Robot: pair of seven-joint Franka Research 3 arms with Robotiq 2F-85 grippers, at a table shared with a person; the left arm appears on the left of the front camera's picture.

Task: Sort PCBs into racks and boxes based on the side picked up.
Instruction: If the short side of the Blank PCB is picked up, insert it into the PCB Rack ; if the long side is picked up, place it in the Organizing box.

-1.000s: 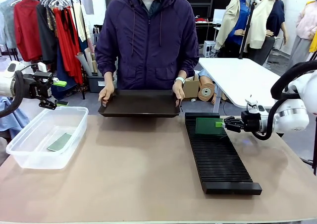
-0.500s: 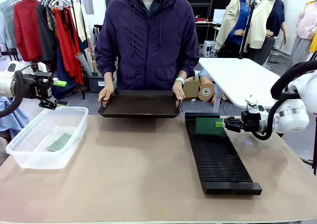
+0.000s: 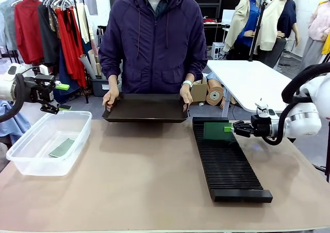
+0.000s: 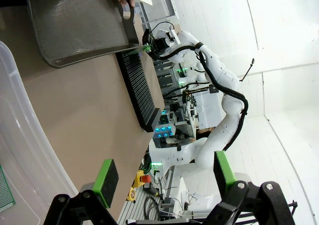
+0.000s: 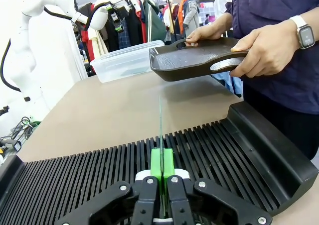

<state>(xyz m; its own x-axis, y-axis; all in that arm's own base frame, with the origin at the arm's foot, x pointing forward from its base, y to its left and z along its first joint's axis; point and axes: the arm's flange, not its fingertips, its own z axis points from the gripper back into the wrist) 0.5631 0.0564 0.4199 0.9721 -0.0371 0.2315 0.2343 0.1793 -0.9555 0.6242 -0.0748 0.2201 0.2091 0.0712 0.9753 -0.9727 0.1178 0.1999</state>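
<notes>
Clearly the right tool (image 5: 160,185) was pressed together on a PCB (image 5: 160,135), pinching its near edge so the board stood on edge, upright over the far end of the slotted black rack (image 3: 227,158). From the right wrist view the board's lower edge sat at or just above the ribs; whether it had entered a slot could not be told. The chief risk, as I judged it, was misalignment: if the board came down on a rib rather than between two, it could flex, skid or twist in the green pads (image 5: 156,169). Releasing before the edge was seated could let it tip flat across the ribs.

Just beyond the rack's far end, the person's hands (image 3: 186,95) held a black tray (image 3: 145,108) at the counter (image 3: 134,176) edge; a swing of the arm that way could knock it.

Well apart, the left tool (image 4: 162,177) hung spread and empty above the clear box (image 3: 49,140), which held one PCB (image 3: 62,147) lying flat. That side posed little hazard.
</notes>
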